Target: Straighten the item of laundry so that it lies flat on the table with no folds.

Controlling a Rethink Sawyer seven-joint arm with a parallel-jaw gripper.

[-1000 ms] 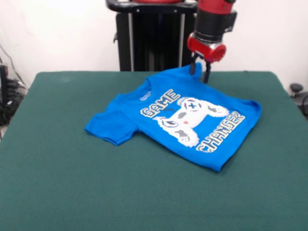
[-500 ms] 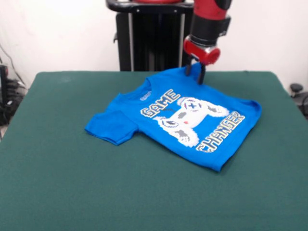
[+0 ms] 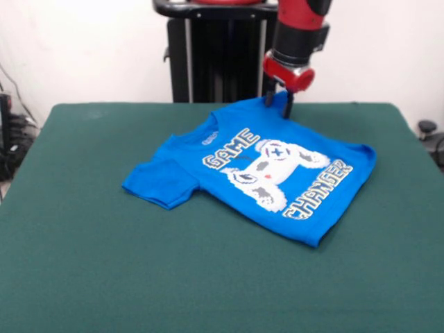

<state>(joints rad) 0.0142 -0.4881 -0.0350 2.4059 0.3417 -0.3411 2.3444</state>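
Blue T-shirt [image 3: 258,170] lies print-up toward the tabletop's [image 3: 90,243] far edge, one sleeve apparently tucked under. End effector [image 3: 277,103] is open at its raised far edge, probably to pull that fold out.

shirt [image 3: 263,173]: on the desk [image 3: 104,263], right of centre
gripper [image 3: 277,104]: at the shirt's far edge
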